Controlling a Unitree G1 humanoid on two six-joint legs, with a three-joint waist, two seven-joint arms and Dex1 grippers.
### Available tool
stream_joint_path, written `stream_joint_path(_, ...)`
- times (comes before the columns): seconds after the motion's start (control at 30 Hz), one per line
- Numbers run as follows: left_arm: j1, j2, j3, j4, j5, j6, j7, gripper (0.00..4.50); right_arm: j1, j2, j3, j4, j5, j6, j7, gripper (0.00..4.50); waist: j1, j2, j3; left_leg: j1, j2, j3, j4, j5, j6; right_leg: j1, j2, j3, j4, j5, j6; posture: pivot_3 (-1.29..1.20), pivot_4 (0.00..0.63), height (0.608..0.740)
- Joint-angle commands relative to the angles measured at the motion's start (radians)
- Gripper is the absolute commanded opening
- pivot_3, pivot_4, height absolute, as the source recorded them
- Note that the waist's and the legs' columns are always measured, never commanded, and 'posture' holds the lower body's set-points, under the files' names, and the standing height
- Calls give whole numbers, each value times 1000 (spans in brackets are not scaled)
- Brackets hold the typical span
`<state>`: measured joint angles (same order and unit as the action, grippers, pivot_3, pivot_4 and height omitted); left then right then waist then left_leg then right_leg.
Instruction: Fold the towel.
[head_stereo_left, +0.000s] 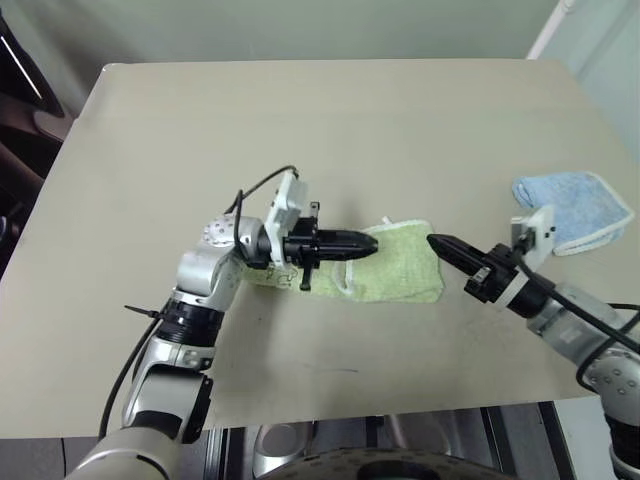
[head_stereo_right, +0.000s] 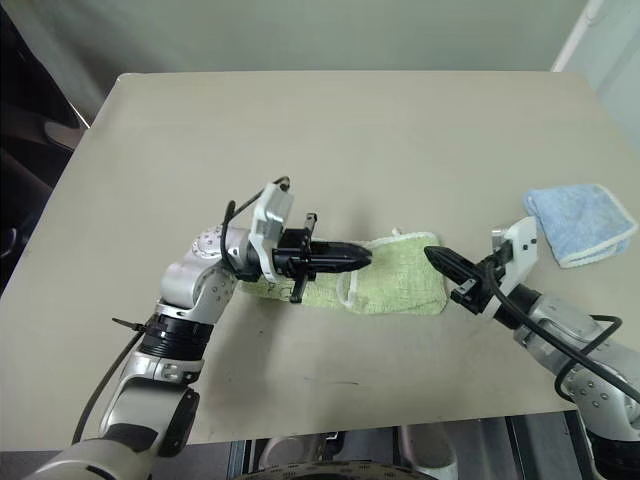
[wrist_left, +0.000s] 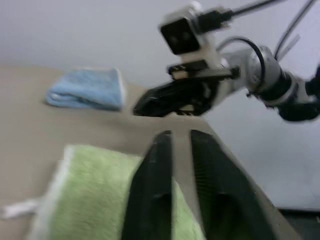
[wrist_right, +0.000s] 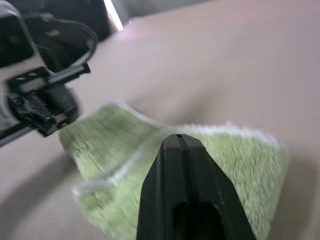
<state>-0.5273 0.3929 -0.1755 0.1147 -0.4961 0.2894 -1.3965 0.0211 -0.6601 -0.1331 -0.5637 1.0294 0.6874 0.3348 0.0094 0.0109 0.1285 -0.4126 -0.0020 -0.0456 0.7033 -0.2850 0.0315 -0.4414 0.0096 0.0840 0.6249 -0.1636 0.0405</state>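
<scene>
Left eye view: towel (head_stereo_left: 395, 265) lies partly folded on table (head_stereo_left: 330, 130); left gripper (head_stereo_left: 368, 243) slightly open, right gripper (head_stereo_left: 437, 243) closed, both empty. Fold looks partly done; next, open left gripper at towel's left part and go on folding.

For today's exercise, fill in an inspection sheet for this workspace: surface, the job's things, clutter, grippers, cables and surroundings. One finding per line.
Surface: beige table, bare apart from two cloths.
Job's things: green towel lies partly folded near the middle of the table, white edging showing; no gripper holds it.
Clutter: folded blue towel lies near the table's right edge, apart from the green one.
Grippers: left gripper slightly open, hanging over the green towel's left part; right gripper shut, its tip over the towel's right end. Both are empty.
Cables: black cable loops over the left wrist; others run along the right forearm.
Surroundings: pale wall behind the table; dark furniture at far left.
</scene>
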Motion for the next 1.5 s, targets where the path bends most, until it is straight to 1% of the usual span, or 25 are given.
stream_joint_path(0.03,23,-10,-75,40,100,-147,-44,44,-34,35,11,22,-25,-12,32,0,-1,0,0,0,0,0,0,0,0,0,0,0,0,1,0,0,150,733)
stream_joint_path(0.13,-7,-56,-85,127,129,-188,-20,44,-62,57,48,68,-94,-31,56,0,0,0,0,0,0,0,0,2,1,1,0,0,0,2,-2,0,150,733)
stream_joint_path(0.2,-28,-98,-90,197,180,-242,39,44,-95,85,76,106,-145,-43,57,0,2,0,0,0,0,-1,0,5,2,2,0,0,-1,2,-7,0,150,733)
stream_joint_path(0.3,-36,-128,-91,262,228,-299,84,44,-121,113,113,146,-235,-63,51,0,-1,0,0,0,0,-1,0,7,2,3,0,0,-3,4,-7,0,150,733)
stream_joint_path(0.4,-8,-132,-106,282,253,-313,88,44,-129,129,179,194,-345,-78,54,0,-2,0,0,0,0,-1,0,8,2,3,0,0,-4,6,-6,0,150,733)
stream_joint_path(0.47,6,-131,-116,290,273,-334,91,44,-124,142,197,214,-385,-90,63,0,-3,0,0,0,0,-1,-2,7,2,3,0,0,-5,10,-1,0,150,733)
stream_joint_path(0.57,25,-113,-143,290,298,-333,68,44,-118,157,219,264,-465,-116,59,0,-3,0,0,-1,0,-1,-3,7,2,2,0,0,-8,10,0,0,150,733)
stream_joint_path(0.6,27,-111,-148,312,301,-278,73,44,-117,159,248,318,-518,-128,50,0,-3,1,0,-1,0,-1,-3,7,2,2,0,0,-9,10,0,0,150,733)
stream_joint_path(0.67,22,-124,-140,368,307,-236,103,44,-120,181,280,406,-578,-138,38,0,-3,2,-2,0,0,-2,-4,7,2,4,0,0,-12,11,0,0,150,733)
stream_joint_path(0.7,17,-132,-134,390,311,-228,120,44,-123,197,285,436,-595,-143,32,0,-3,2,-4,2,0,-2,-4,7,2,7,0,0,-14,11,-1,0,150,733)
stream_joint_path(0.77,10,-140,-126,406,314,-232,131,44,-127,218,285,453,-618,-153,35,0,-6,2,-7,14,0,-2,-4,5,4,16,0,0,-17,8,-7,0,150,733)
stream_joint_path(0.8,3,-143,-117,410,308,-230,137,44,-128,223,285,446,-626,-157,42,0,-7,2,-7,19,0,-2,-4,4,4,22,0,0,-18,7,-4,0,150,733)
stream_joint_path(0.83,-3,-146,-106,410,300,-222,142,44,-128,228,280,438,-629,-158,49,0,-8,2,-7,23,-1,-3,-4,4,5,26,0,1,-20,4,1,0,150,733)
stream_joint_path(0.87,-10,-148,-91,406,284,-204,146,44,-127,225,279,431,-639,-160,58,0,-9,1,-7,26,-1,-4,-4,4,4,29,1,1,-21,4,2,0,150,733)
stream_joint_path(0.97,-26,-141,-49,376,236,-136,144,44,-117,197,268,401,-661,-183,95,0,-9,1,-7,27,-1,-6,-4,-4,-9,31,1,1,-23,3,2,0,150,733)
stream_joint_path(1.07,-34,-109,-15,306,181,-79,106,44,-108,180,228,327,-603,-160,151,0,-8,2,-7,24,-1,-6,-4,-4,-11,28,1,1,-21,4,2,0,150,733)
stream_joint_path(1.1,-44,-99,15,273,146,-30,120,198,-108,171,212,293,-577,-145,169,0,-8,2,-7,19,-1,-6,-4,-3,-10,26,2,1,-19,4,2,0,150,733)
stream_joint_path(1.13,-56,-81,47,233,105,37,128,389,-111,163,196,258,-550,-127,185,0,-8,2,-7,15,-1,-6,-4,1,-6,22,2,1,-17,3,1,0,150,733)
stream_joint_path(1.17,-63,-54,65,192,72,99,117,609,-115,155,182,228,-527,-109,198,0,-7,1,-7,10,-1,-5,-4,4,-4,15,2,1,-15,3,-1,0,150,733)
stream_joint_path(1.2,-62,-5,72,132,37,151,70,867,-124,148,167,197,-494,-83,210,0,-6,1,-6,4,-1,-5,-4,7,-9,10,3,0,-14,5,-7,0,150,733)
stream_joint_path(1.23,-57,29,71,90,16,183,35,1287,-131,144,157,179,-474,-63,217,0,-5,1,-6,-1,0,-4,-4,12,-18,4,3,0,-13,6,-4,0,150,733)
stream_joint_path(1.27,-60,65,87,46,-19,237,24,1648,-142,142,143,155,-444,-39,223,0,-6,1,-6,-4,0,-4,-4,13,-20,1,4,0,-14,8,-1,0,150,733)
stream_joint_path(1.37,-74,151,165,-26,-129,391,31,2773,-174,137,106,93,-361,18,237,0,-5,1,-6,-5,2,-3,-6,13,-21,-2,4,0,-14,6,-1,0,150,733)
stream_joint_path(1.43,-71,203,214,-48,-187,470,35,3442,-196,133,90,70,-324,47,241,0,-5,1,-6,-6,3,-2,-6,11,-20,-3,4,0,-15,4,-1,0,150,733)
stream_joint_path(1.5,-51,251,239,-61,-210,510,37,4173,-220,126,85,58,-304,66,246,0,-6,1,-6,-6,3,-2,-6,9,-19,-3,4,0,-15,2,-1,0,150,733)
